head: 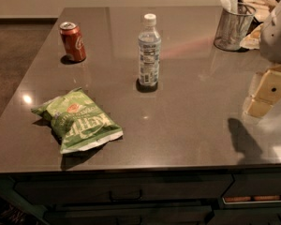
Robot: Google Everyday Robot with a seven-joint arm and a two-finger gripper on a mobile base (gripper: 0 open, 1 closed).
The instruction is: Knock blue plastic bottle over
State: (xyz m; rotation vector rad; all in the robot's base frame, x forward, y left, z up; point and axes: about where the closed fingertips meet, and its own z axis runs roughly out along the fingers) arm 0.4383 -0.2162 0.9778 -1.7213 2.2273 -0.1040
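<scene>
The blue plastic bottle (pixel 149 50) stands upright near the middle of the dark grey countertop (pixel 196 107). It is slim and clear bluish, with a white cap and a pale printed label. My gripper (pixel 265 94), cream-coloured below a white arm (pixel 278 32), hangs over the right side of the counter. It is well to the right of the bottle and a little nearer the front, apart from it, and holds nothing. Its shadow falls on the counter below it.
A red soda can (pixel 73 41) stands upright at the back left. A green chip bag (pixel 77 120) lies flat at the front left. A wire mesh cup (pixel 232 26) with white napkins stands at the back right. Drawers run below the counter's front edge.
</scene>
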